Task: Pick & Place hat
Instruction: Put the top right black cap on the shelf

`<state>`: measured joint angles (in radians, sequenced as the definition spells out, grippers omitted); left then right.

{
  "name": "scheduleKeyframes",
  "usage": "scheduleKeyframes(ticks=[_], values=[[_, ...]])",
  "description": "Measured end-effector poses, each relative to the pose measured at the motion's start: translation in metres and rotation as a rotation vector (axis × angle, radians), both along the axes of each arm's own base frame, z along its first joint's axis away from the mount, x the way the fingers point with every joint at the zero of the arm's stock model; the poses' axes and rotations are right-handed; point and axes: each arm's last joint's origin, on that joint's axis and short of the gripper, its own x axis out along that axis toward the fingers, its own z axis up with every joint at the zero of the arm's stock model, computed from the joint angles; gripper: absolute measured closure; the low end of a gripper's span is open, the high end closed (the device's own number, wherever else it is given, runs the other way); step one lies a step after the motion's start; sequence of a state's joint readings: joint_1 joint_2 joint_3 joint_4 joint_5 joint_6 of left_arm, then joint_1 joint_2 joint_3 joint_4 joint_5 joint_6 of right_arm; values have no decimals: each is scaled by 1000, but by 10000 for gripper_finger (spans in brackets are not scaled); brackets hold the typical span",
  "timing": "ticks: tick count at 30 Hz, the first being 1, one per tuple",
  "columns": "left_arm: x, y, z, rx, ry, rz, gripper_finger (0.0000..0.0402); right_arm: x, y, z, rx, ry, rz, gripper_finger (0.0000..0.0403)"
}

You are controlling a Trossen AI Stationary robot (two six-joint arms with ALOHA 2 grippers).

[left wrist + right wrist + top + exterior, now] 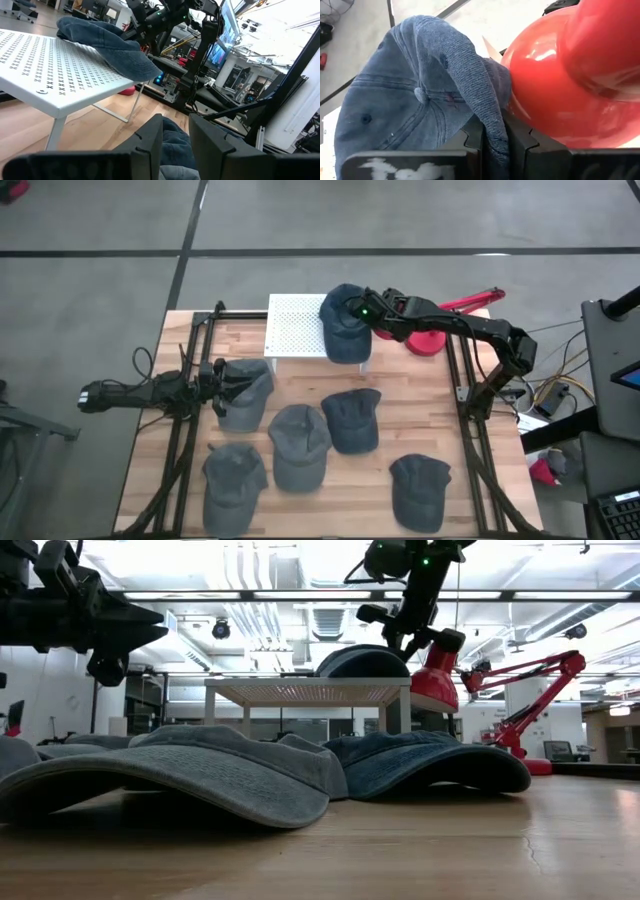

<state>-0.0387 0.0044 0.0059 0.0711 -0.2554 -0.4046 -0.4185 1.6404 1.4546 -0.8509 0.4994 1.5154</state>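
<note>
A blue denim hat lies on the right end of the white perforated stand, its brim reaching past the stand's edge. My right gripper is at the hat's crown from the far right, shut on it. The low view shows the same hat on the stand's top, with the gripper above it. My left gripper waits level at the table's left, over a grey hat. A narrow gap shows between its fingers, with nothing in it. My right gripper pinches a raised fold of the hat's crown, beside the top button, between its two fingers. It comes slanting down from the table's far right. The hat rests on the stand, and the fold stands up as a ridge.
Several more hats lie on the wooden table: grey ones and blue ones. A red lamp's shade sits right against the held hat, its arm at the far right. Black frame rails run along both sides.
</note>
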Motion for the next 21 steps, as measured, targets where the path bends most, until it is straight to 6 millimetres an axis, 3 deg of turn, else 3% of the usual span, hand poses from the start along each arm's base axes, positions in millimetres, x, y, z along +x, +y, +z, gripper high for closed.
scheduleKeyframes(ticks=[13,21], values=[[0,0,0,0,-1,0,303,-4,-10,3,23,0,32,352],[0,0,1,0,-7,0,303,-4,-10,3,31,-8,28,278]])
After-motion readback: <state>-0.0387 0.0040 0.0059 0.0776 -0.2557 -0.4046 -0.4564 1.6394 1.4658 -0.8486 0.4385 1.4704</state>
